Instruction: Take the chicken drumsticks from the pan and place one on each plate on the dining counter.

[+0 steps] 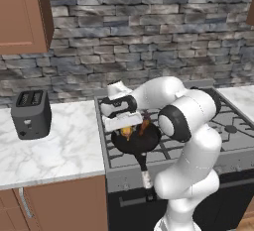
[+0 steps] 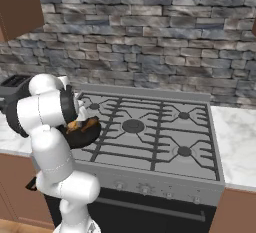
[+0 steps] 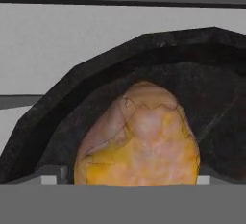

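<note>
Two golden-orange roasted chicken drumsticks [image 1: 135, 129] lie in the round black shallow frying pan [image 1: 136, 143] on the grey gas stove [image 2: 150, 132], centre-left of the left base view. One drumstick fills the hand view's lower centre, still lying in the pan. The two-finger gripper [image 1: 125, 128] is low over it; whether its jaws are spread or closed cannot be told, and a firm closure then a lift seem needed next.

The pan [image 3: 158, 69] looks black, dull and a bit rough, and the drumstick [image 3: 139, 141] in it is soft yellow with a bumpy skin. The wall [image 1: 149, 41] is rough grey stone, the worktop [image 1: 59, 145] smooth white marble, the cupboards [image 1: 59, 205] brown wood.
</note>
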